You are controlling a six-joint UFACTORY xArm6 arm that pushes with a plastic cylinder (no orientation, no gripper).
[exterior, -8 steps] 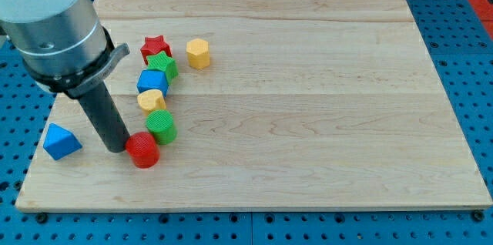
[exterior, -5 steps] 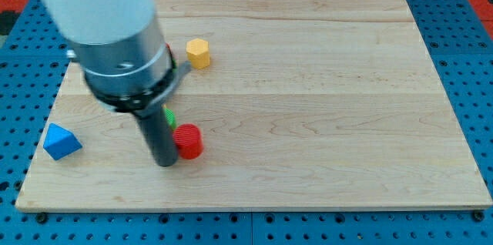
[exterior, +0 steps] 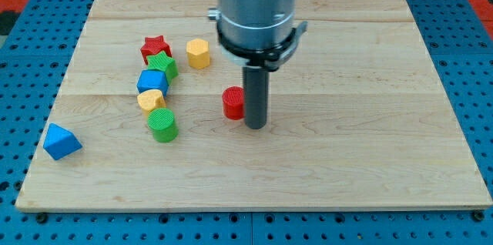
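Observation:
My tip (exterior: 256,125) rests on the board just right of the red cylinder (exterior: 233,102), close against it or touching it. Left of them a column of blocks runs down the board: red star (exterior: 155,46), green star (exterior: 162,65), blue block (exterior: 152,82), small yellow block (exterior: 151,100) and green cylinder (exterior: 162,125). A yellow hexagonal block (exterior: 199,52) sits to the right of the red star. The blue triangular block (exterior: 61,141) lies alone near the view's left edge.
The wooden board (exterior: 347,122) lies on a blue perforated table (exterior: 15,122). The arm's grey and white body (exterior: 256,6) rises above the rod at the view's top middle.
The rod has swept from the view's lower left to the middle, carrying the red cylinder right and up, away from the green cylinder. The other blocks kept their places.

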